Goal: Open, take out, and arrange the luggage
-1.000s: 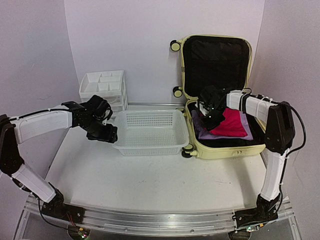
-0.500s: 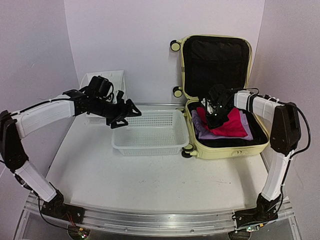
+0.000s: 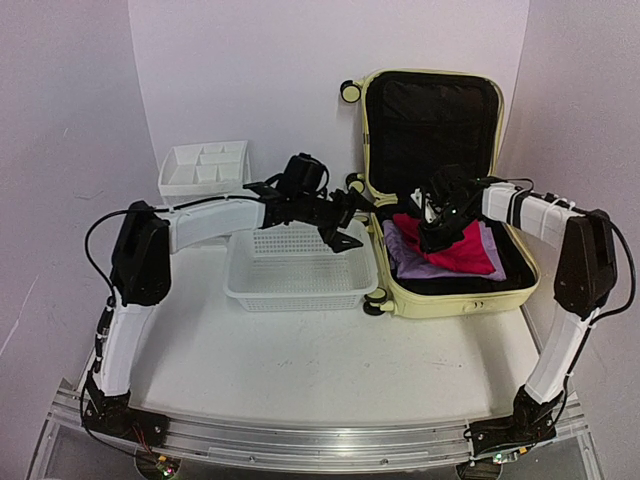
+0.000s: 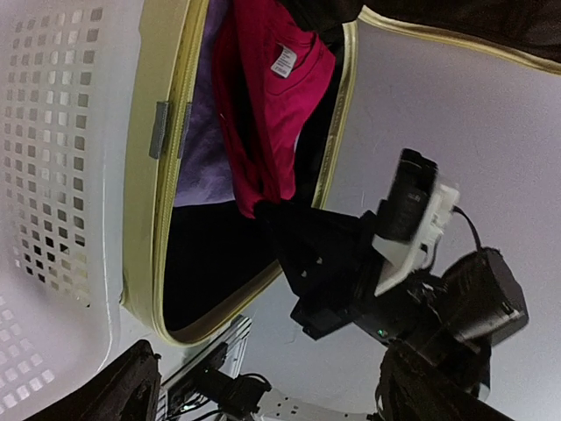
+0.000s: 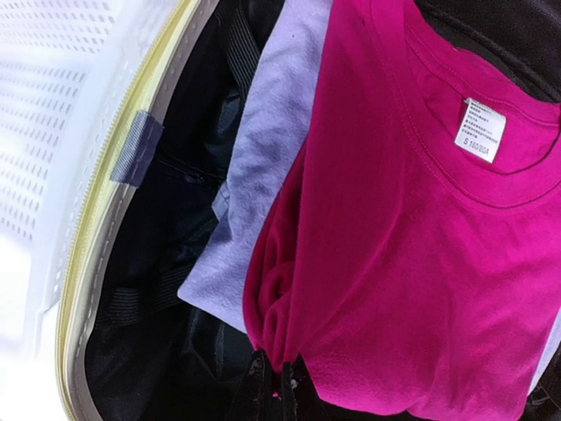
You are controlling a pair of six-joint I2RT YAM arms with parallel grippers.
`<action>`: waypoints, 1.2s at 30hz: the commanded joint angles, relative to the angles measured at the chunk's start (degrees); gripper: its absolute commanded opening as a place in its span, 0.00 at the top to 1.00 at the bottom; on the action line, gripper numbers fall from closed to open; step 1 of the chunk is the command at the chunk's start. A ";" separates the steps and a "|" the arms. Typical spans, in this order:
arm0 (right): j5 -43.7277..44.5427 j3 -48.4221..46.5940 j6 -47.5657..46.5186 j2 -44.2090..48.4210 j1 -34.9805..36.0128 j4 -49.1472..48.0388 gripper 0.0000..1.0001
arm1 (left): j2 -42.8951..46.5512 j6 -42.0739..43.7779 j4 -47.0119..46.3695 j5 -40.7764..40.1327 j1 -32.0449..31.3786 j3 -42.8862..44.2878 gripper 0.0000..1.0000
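The pale yellow luggage lies open at the back right, its black-lined lid standing upright. Inside it a magenta shirt lies on a lilac shirt. My right gripper is shut on a bunched fold of the magenta shirt, as the right wrist view shows, and the lilac shirt lies under it. My left gripper is open and empty, reaching over the basket's right end beside the luggage's left wall. The left wrist view shows its jaws wide apart.
A white mesh basket stands left of the luggage, touching it. A white drawer unit stands at the back left. Walls close in the table on the left, back and right.
My left arm has swung from the basket's left side across it to the luggage's left edge. My right gripper has risen slightly with the magenta shirt's fold in it.
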State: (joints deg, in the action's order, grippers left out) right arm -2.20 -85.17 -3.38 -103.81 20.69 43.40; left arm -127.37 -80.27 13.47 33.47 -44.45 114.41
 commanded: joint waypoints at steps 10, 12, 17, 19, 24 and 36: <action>-4.23 3.38 -1.01 6.02 -0.09 -5.39 1.00 | -19.67 -19.99 -1.35 -10.22 -5.20 25.55 0.18; -4.87 3.78 -1.17 6.77 -0.07 -5.62 1.00 | -20.88 -20.11 -1.27 -11.40 -5.81 27.48 0.20; -5.72 3.99 -1.02 7.24 -0.10 -5.99 1.00 | -21.70 -21.25 -1.28 -14.41 -6.84 26.86 0.20; -6.90 4.19 -1.12 7.45 -0.04 -6.32 1.00 | -23.57 -22.93 -1.26 -13.89 -7.18 28.95 0.20; -6.55 4.65 -0.80 7.99 -0.04 -6.58 1.00 | -24.64 -22.96 -1.25 -16.94 -8.02 30.00 0.20; -4.91 5.40 0.07 7.96 -0.10 -6.73 1.00 | -20.58 -8.95 -1.68 -14.92 -7.37 25.26 0.20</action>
State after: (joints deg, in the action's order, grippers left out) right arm -6.17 -80.05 -3.79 -99.33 20.27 38.54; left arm -149.80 -92.90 11.68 16.82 -52.53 139.33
